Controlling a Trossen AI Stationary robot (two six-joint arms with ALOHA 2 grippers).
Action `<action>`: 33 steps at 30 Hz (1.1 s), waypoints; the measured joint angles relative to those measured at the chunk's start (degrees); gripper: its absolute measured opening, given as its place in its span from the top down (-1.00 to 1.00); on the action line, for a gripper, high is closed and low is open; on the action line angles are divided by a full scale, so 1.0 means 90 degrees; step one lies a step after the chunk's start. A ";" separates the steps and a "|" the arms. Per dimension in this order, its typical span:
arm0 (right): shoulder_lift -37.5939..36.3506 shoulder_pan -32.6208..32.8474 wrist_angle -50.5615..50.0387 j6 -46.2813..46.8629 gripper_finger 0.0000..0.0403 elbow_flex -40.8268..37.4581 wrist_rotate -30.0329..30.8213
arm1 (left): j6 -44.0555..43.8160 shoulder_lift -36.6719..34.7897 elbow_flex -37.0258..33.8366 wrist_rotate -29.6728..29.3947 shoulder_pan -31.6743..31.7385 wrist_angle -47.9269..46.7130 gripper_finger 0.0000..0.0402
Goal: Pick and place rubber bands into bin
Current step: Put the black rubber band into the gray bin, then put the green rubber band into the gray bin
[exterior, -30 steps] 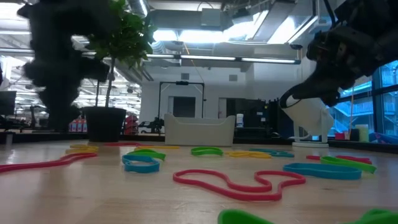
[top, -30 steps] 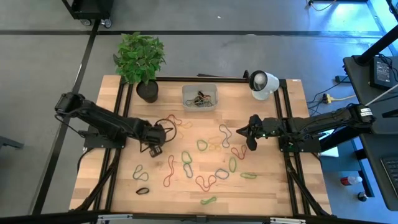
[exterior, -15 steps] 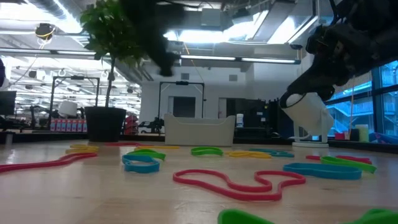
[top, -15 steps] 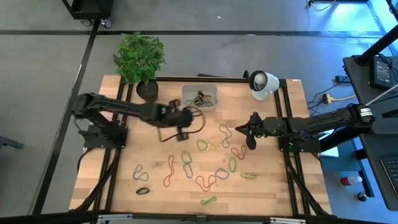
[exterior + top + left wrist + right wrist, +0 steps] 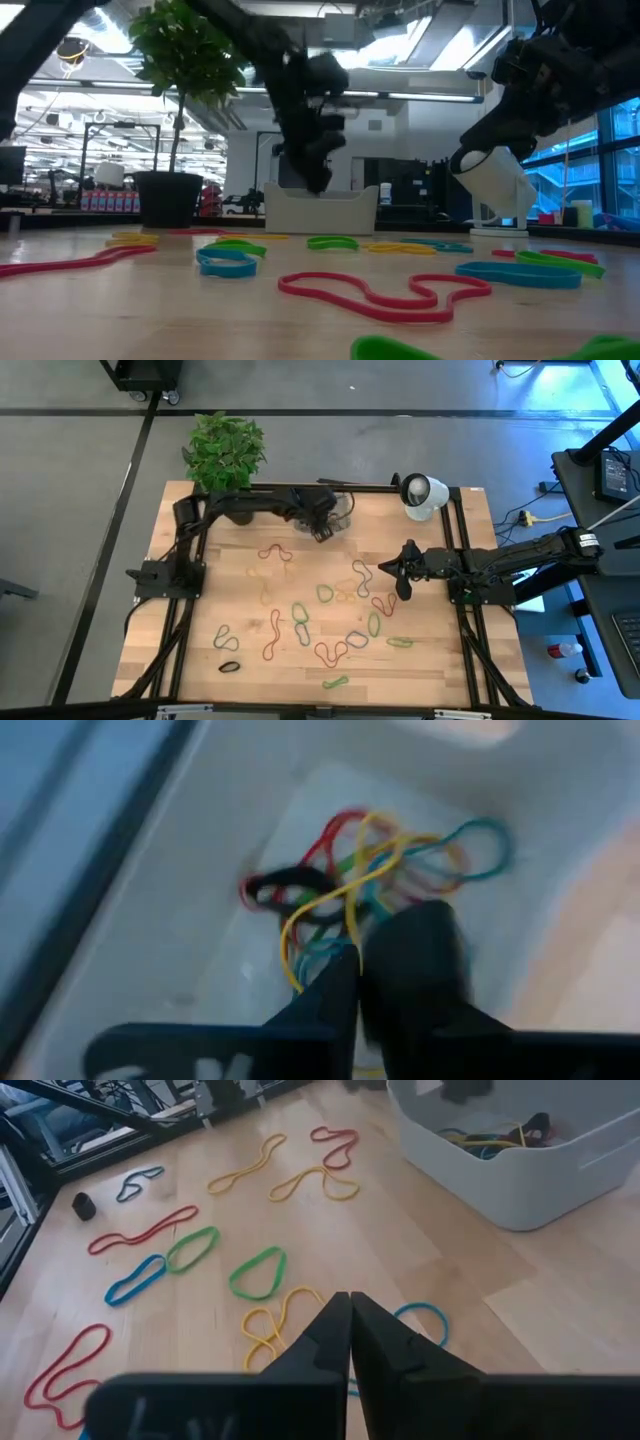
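Note:
The bin (image 5: 340, 510) stands at the table's far edge and holds a tangle of rubber bands (image 5: 400, 870) in red, yellow, green, blue and black. My left gripper (image 5: 358, 975) hangs over it (image 5: 322, 530), pointing steeply down, starting to open. Several more rubber bands (image 5: 330, 622) lie flat on the wood in the table's middle and near part. My right gripper (image 5: 384, 572) hovers at the right, shut with nothing in it (image 5: 350, 1308), above a yellow band and a blue one. My left gripper is just opening its two fingertips over a yellow rubber band (image 5: 318, 960), coming from above and slanting down into the bin. The band's loop lies on the tangle in the bin, slack. The fingers hide part of it.
A black plant pot (image 5: 237, 506) with a leafy plant stands left of the bin. A white round lamp (image 5: 424, 494) sits at the far right corner. Black frame rails (image 5: 190, 610) run along the table's left and right sides. The low view shows the bin (image 5: 320, 208) behind the scattered bands.
My left gripper has swept from the table's left middle toward the far edge and right, ending over the bin. It has tipped more steeply downward. The bands on the table have stayed in place.

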 joint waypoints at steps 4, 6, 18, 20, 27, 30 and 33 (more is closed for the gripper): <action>-0.0002 0.0000 -0.0007 -0.0001 0.92 0.0000 0.0000 | -0.0310 0.0270 -0.0002 0.0486 0.0359 -0.0102 0.67; -0.0002 0.0000 -0.0006 0.0000 0.92 0.0000 0.0000 | -0.0316 0.0293 -0.0002 0.0644 0.0405 -0.0183 0.56; 0.0000 0.0000 -0.0007 0.0000 0.92 0.0000 0.0000 | -0.0553 -0.0574 -0.0002 0.0274 0.0066 -0.0712 0.27; -0.0002 0.0000 -0.0007 0.0000 0.92 0.0000 0.0000 | -0.0599 -0.0846 0.0005 -0.0128 -0.0135 -0.1077 0.31; 0.0000 -0.0047 0.0049 -0.0031 0.92 0.0000 0.0027 | -0.0836 -0.1608 -0.0208 -0.1045 -0.1258 -0.2591 0.55; 0.0011 -0.0049 0.0019 0.0022 0.97 0.0000 0.0039 | -0.0891 -0.1968 -0.0831 -0.0768 -0.1678 -0.2601 0.75; 0.0027 0.0038 -0.0069 0.0205 0.98 0.0011 0.0090 | -0.1268 -0.2476 -0.1695 -0.0587 -0.2031 -0.2418 0.95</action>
